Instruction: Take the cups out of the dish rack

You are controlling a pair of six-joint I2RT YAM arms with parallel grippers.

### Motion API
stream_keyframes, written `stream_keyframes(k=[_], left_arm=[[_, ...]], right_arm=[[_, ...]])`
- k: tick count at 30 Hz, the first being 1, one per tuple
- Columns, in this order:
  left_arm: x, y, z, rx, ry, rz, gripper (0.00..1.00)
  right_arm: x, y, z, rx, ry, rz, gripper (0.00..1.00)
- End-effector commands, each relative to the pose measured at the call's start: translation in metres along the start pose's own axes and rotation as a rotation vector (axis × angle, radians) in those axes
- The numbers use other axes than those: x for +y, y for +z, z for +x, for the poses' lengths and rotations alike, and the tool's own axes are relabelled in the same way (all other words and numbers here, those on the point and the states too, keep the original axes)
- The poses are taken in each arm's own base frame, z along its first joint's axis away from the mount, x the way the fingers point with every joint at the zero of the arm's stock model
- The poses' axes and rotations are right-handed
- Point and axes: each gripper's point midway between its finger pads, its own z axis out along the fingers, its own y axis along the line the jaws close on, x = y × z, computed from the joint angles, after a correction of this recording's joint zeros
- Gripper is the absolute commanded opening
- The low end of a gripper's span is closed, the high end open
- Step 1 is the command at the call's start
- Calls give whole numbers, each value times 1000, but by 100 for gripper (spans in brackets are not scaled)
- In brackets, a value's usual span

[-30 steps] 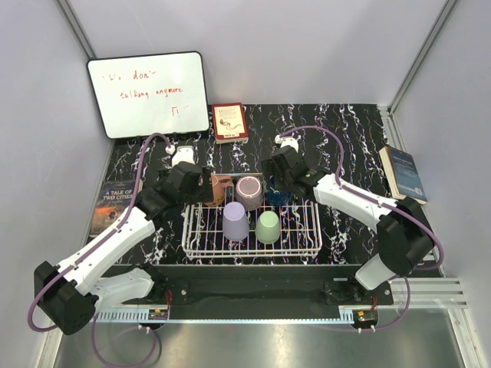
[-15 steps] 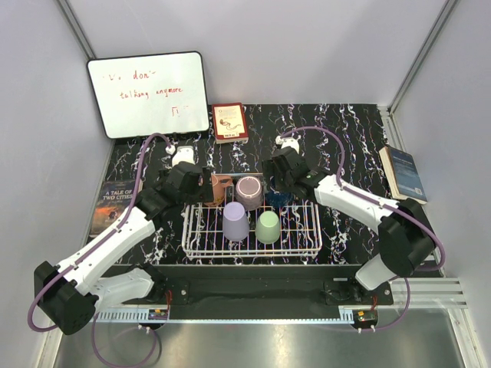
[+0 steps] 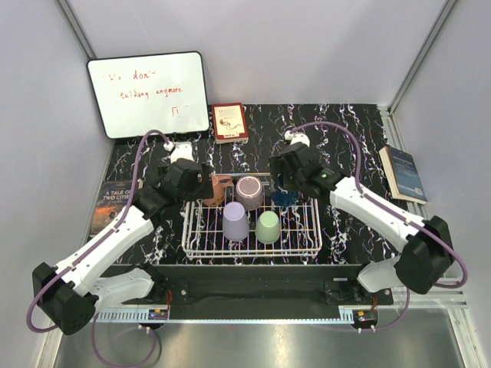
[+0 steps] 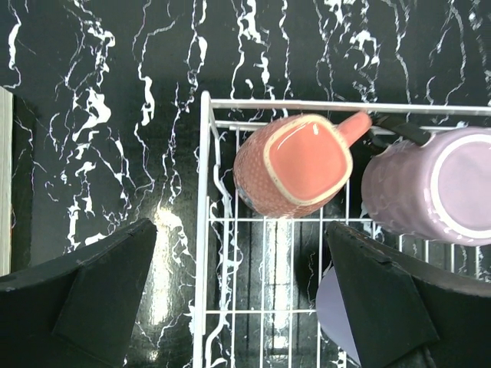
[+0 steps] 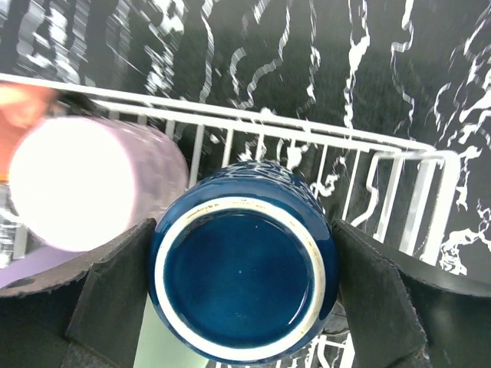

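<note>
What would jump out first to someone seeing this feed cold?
Both arms reach over the dish rack at table centre. The right gripper straddles an upside-down dark blue cup at the back; the left gripper hovers open above the terracotta cup in the rack's back-left corner.

Two arms: white link shells, black joints & wrist blocks, purple cables looping alongside; black wedge fingers (image 4: pixel 84 307).

I see a whiteboard (image 3: pixel 148 93) with red scrawl, hard to read, propped at the bench's (image 3: pixel 360 130) back left; a red-edged book (image 3: pixel 229 122) beside it, a paperback (image 3: pixel 112 202) far left, another book (image 3: pixel 404 173) right.
</note>
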Motion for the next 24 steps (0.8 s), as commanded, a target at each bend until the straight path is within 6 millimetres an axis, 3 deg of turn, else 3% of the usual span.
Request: stream_keyframes(k=[1, 10, 11, 12, 14, 15, 16, 17, 19, 20, 22, 23, 24], left_arm=[[-6, -12, -28, -77, -53, 20, 99], [-28, -36, -59, -165, -206, 164, 99], [-30, -37, -59, -176, -221, 186, 98], [-37, -49, -72, -233, -273, 252, 96], [-37, -52, -71, -269, -324, 289, 84], [-41, -59, -82, -323, -373, 333, 81], [-41, -70, -89, -364, -403, 374, 79], [-40, -69, -85, -372, -412, 386, 78], [-44, -81, -94, -421, -436, 447, 80], [-46, -82, -94, -424, -433, 464, 89], [-54, -88, -95, -427, -411, 520, 99], [-57, -88, -94, -419, -406, 534, 99], [-62, -88, -92, -408, -400, 560, 99]], right_arm=[[26, -57, -68, -209, 75, -145, 0], [67, -107, -103, -401, 239, -467, 0], [73, -119, -116, -465, 264, -523, 0], [73, -123, -116, -476, 298, -555, 0], [81, -137, -128, -516, 326, -651, 0], [84, -135, -126, -500, 359, -678, 0], [88, -138, -126, -488, 363, -725, 0], [87, -143, -134, -518, 383, -761, 0], [89, -141, -128, -479, 437, -829, 0], [85, -146, -137, -522, 456, -870, 0], [87, -142, -126, -471, 502, -936, 0], [87, -151, -133, -510, 505, -992, 0], [83, -140, -127, -470, 564, -1007, 0]])
